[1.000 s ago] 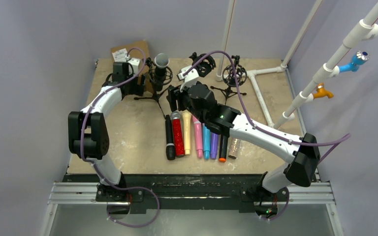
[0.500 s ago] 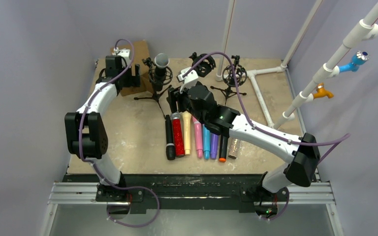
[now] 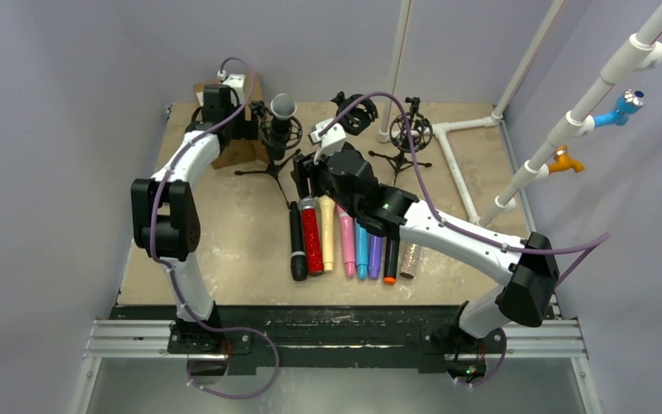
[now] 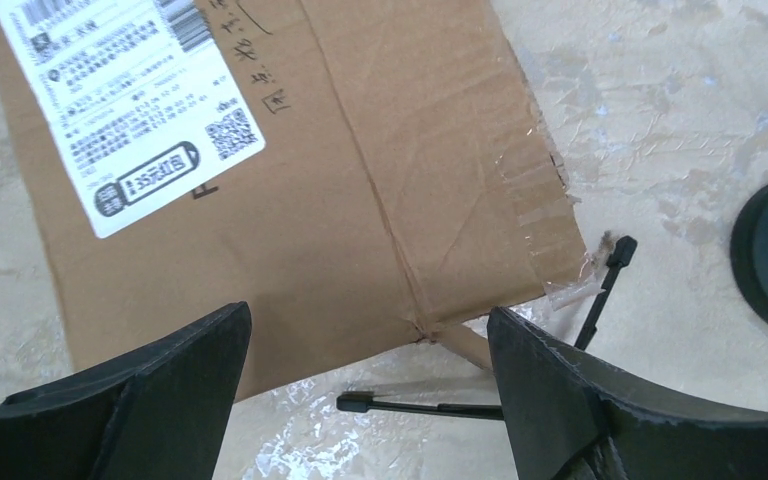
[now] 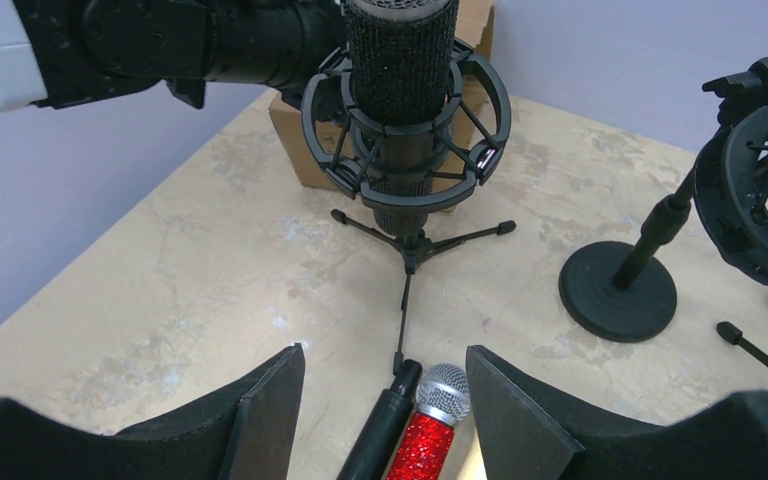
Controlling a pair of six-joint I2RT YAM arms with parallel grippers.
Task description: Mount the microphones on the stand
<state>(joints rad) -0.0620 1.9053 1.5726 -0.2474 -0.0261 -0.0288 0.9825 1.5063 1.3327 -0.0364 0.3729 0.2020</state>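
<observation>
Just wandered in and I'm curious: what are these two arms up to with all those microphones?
One black microphone already sits in a tripod stand. The other microphones lie in a row on the table. The right fingers, open, hover above the head of the red microphone, holding nothing. The left fingers, also open and empty, hang over the cardboard box.

Right of red glitter microphone: heads of blue microphone and purple microphone hidden under right arm. Red body cut by right wrist view's bottom edge.
</observation>
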